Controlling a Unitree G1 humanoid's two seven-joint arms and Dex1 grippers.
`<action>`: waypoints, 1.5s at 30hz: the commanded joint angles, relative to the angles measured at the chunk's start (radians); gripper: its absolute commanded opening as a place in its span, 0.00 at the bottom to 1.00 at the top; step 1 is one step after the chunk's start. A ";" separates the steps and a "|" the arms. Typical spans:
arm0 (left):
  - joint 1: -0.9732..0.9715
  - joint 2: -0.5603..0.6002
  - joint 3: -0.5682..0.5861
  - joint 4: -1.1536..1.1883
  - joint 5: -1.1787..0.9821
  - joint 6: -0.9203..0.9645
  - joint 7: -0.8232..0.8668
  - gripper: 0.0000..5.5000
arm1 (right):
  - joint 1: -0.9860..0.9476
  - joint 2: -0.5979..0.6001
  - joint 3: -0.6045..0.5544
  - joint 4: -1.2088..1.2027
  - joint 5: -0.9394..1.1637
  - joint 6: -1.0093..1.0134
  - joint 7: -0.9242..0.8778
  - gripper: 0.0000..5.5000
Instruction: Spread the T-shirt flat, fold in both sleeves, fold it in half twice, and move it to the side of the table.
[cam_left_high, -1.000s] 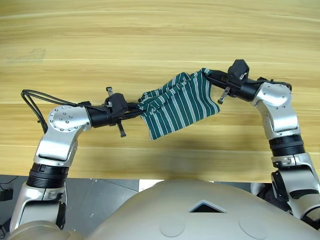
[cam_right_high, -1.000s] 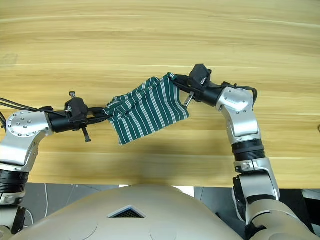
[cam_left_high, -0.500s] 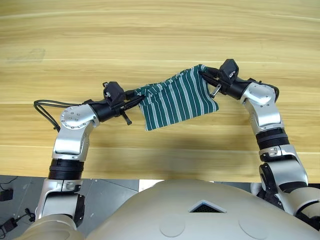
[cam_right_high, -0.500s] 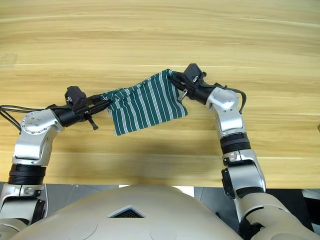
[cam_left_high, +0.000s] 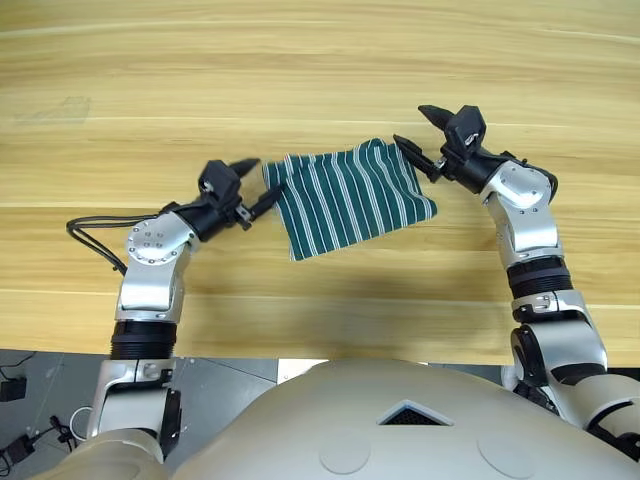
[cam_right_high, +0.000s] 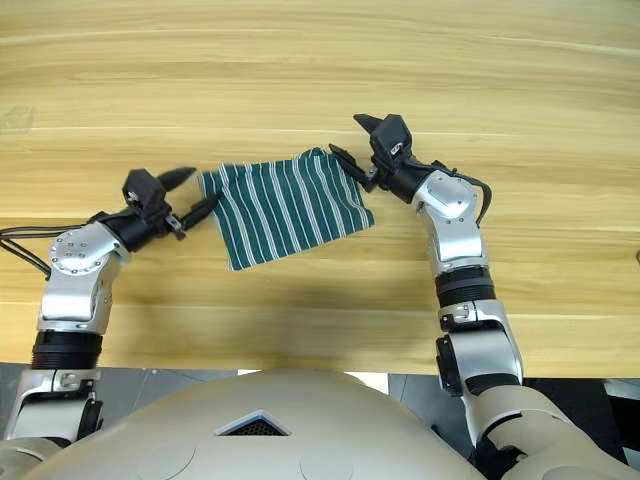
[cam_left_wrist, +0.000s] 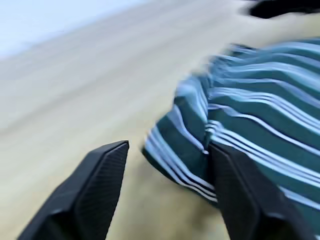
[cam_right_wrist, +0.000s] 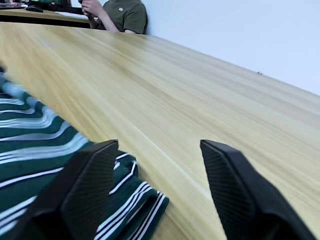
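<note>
One folded green-striped T-shirt (cam_left_high: 350, 196)

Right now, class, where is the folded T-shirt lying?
The T-shirt lies folded on the table, straight ahead in the head views, between the open left hand on its left and the open right hand on its right.

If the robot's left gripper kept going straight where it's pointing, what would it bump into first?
The green striped T-shirt. The open left gripper points right at the shirt's nearest edge, which lies just ahead of its fingers, maybe already brushing one.
</note>
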 joint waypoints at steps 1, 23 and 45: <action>-0.001 -0.071 0.025 0.040 0.016 -0.073 0.074 0.66 | 0.014 0.018 0.008 -0.029 -0.007 -0.034 -0.001 0.71; 0.070 -0.271 0.158 -0.282 -0.125 -0.108 0.274 0.91 | -0.318 0.165 0.296 0.412 -0.254 -0.097 0.106 0.76; 0.205 -0.270 0.117 -0.411 -0.107 -0.071 0.277 0.91 | -0.125 -0.342 -0.061 0.895 -0.180 -0.048 -0.408 0.76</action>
